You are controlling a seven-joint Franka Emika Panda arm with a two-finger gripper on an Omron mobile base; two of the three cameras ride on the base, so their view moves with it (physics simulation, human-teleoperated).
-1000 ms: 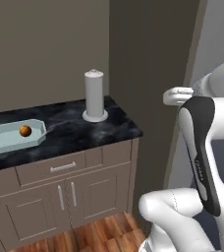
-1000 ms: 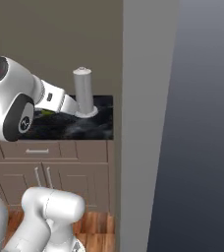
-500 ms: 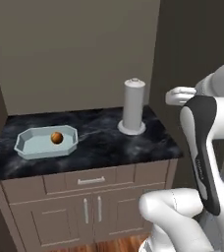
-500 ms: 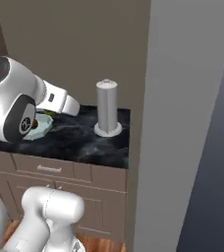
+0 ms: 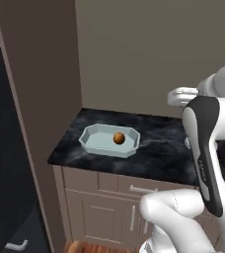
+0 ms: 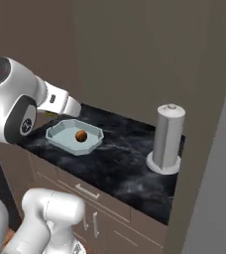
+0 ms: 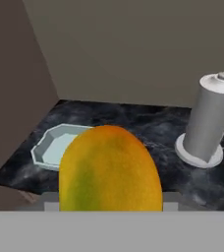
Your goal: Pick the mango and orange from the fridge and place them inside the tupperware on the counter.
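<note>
Mango (image 7: 110, 170) is being held clamped in the closed end effector, short of the counter (image 5: 159, 148), for drop-off into the tupperware (image 5: 95, 141), where the orange (image 5: 118, 138) is already sitting.

1. We see a plain grey-brown back wall (image 5: 149, 54) behind the worktop.
2. A tall flat panel (image 5: 40, 94) of the same colour closes the nook on one side, and another panel (image 6: 209, 149) stands at the other side.
3. Brown wooden cabinets (image 5: 104, 207) with small metal handles stand below.
4. A strip of reddish wooden floor (image 5: 85, 247) shows at their foot.
5. A grey cylinder on a round base (image 6: 167, 139) stands upright near the far panel.
</note>
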